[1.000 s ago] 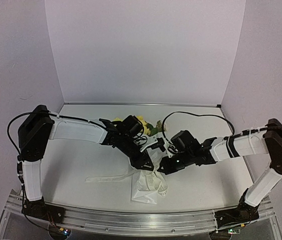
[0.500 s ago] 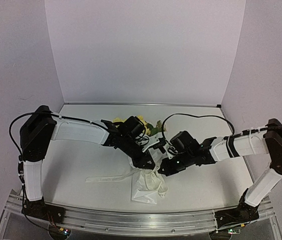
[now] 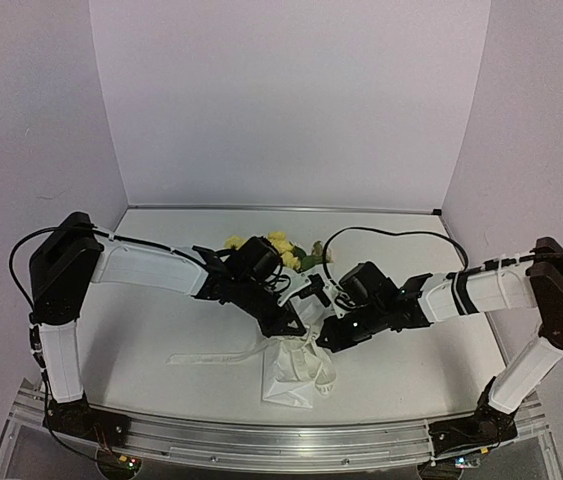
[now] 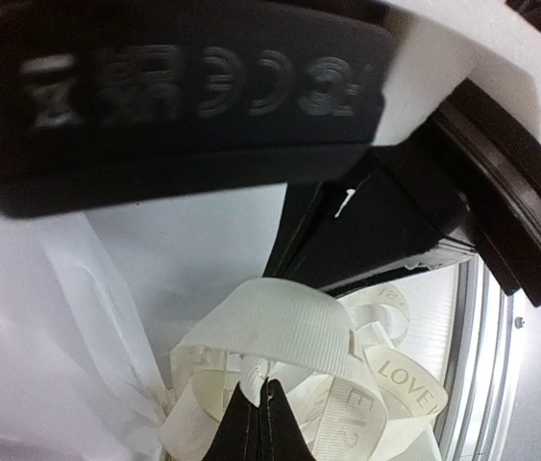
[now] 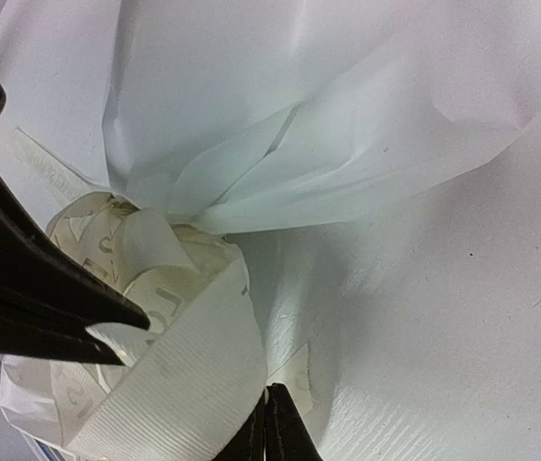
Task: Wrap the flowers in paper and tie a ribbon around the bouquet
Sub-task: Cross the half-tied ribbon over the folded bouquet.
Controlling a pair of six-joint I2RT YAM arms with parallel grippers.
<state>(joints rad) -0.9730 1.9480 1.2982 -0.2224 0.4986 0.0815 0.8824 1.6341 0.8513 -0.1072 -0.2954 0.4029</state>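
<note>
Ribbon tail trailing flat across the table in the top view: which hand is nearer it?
Left. The left hand sits shut at the bow, on the side where the ribbon tail leads off; the right hand is shut on the bow's opposite side, farther away.

Obs: narrow cream fabric ribbon (image 4: pixel 299 331), fine ribbed weave, faint pale lettering, "LOVE" legible. Thin tissue-like wrapping paper (image 5: pixel 395 144), plain white. Small flower bunch (image 3: pixel 279 242), pale yellow blooms, green leaves.
</note>
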